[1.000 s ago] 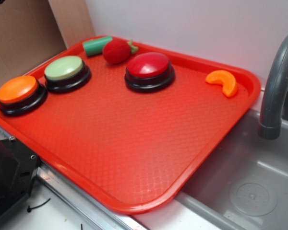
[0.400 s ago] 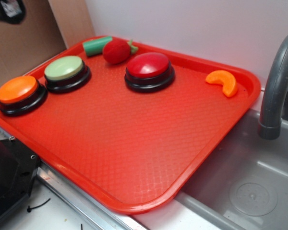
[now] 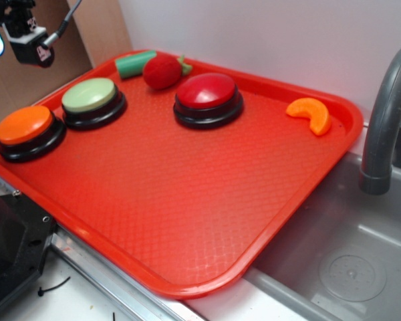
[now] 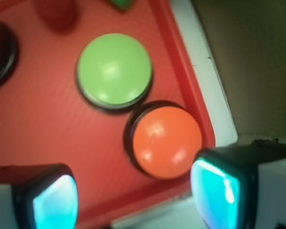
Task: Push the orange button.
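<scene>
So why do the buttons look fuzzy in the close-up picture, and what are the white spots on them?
Wrist view: it's softly blurred, and the white spots on the orange button and green button are lamp glare. Exterior view: sharper, with softer shine on the red button.

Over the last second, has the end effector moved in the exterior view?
Yes. It has come into view at the top left corner, now showing above the orange button, with the end effector only partly in frame against the brown board.
</scene>
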